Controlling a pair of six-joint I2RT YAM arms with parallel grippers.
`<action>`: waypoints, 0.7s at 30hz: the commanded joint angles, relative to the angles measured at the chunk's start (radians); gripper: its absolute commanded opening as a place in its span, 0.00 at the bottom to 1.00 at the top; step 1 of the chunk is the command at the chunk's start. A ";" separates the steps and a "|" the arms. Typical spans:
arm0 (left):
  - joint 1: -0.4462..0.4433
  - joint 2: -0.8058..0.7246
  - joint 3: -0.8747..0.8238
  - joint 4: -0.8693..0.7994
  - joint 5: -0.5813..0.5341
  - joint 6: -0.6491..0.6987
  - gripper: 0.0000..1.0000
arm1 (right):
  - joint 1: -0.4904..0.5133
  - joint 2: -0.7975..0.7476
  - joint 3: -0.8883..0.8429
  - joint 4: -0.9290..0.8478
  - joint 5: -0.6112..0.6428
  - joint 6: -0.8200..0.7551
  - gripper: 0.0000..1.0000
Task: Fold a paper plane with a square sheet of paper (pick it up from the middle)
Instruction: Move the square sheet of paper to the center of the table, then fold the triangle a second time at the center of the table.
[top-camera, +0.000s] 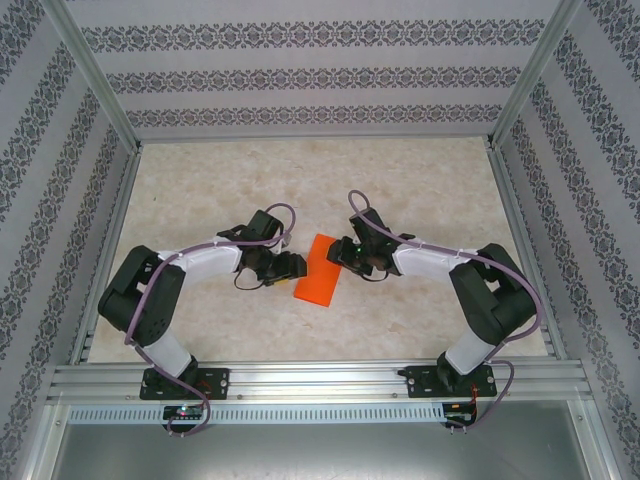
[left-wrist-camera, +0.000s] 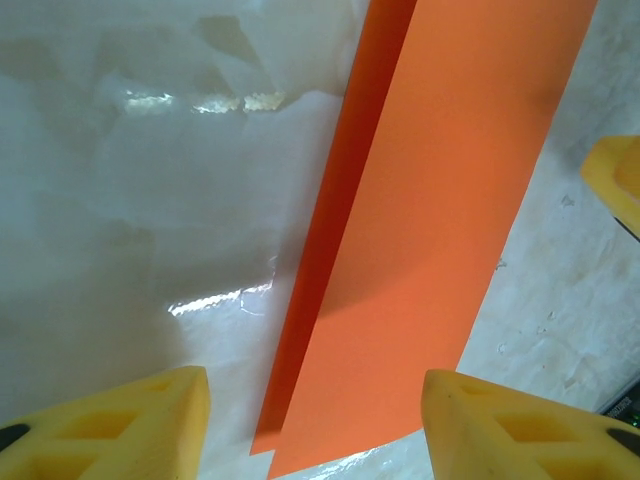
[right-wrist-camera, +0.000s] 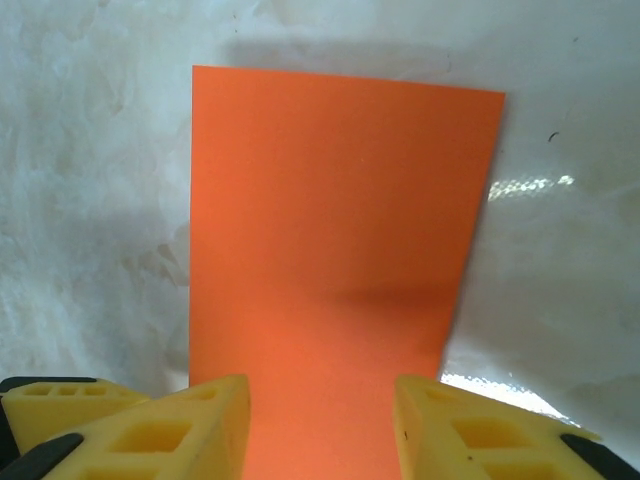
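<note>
**Q:** What lies between the two arms in the top view?

**A:** The orange sheet of paper, doubled over into a long rectangle. It lies flat on the pale marbled table. The left gripper stands just beside one long edge, and the right gripper is at the opposite edge, near the far corner.

**Q:** How does the left gripper stand?

**A:** In the left wrist view its yellow fingers are spread wide. The near end of the paper lies between them and nearer the right-hand finger, and the strip runs forward away from the tips. The upper layer sits slightly offset, so a darker band of the lower layer shows along the left-hand side. Nothing is pinched. Another yellow finger shows past the paper's far edge, ahead and to the right.

**Q:** And the right gripper?

**A:** It is only partly open. In the right wrist view both of its fingers stand over the near end of the sheet, which is wider than the gap between them. The paper extends straight ahead to a square-cut far edge. I cannot tell whether the tips press on the sheet.
</note>
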 joint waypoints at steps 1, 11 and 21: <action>0.006 0.031 0.021 0.055 0.053 0.015 0.60 | 0.012 0.005 -0.023 0.052 -0.006 0.028 0.42; 0.005 0.088 0.032 0.122 0.137 0.007 0.58 | 0.016 -0.015 -0.069 0.064 -0.001 0.035 0.42; 0.004 0.104 0.044 0.142 0.173 0.004 0.48 | 0.022 -0.024 -0.093 0.079 0.001 0.041 0.43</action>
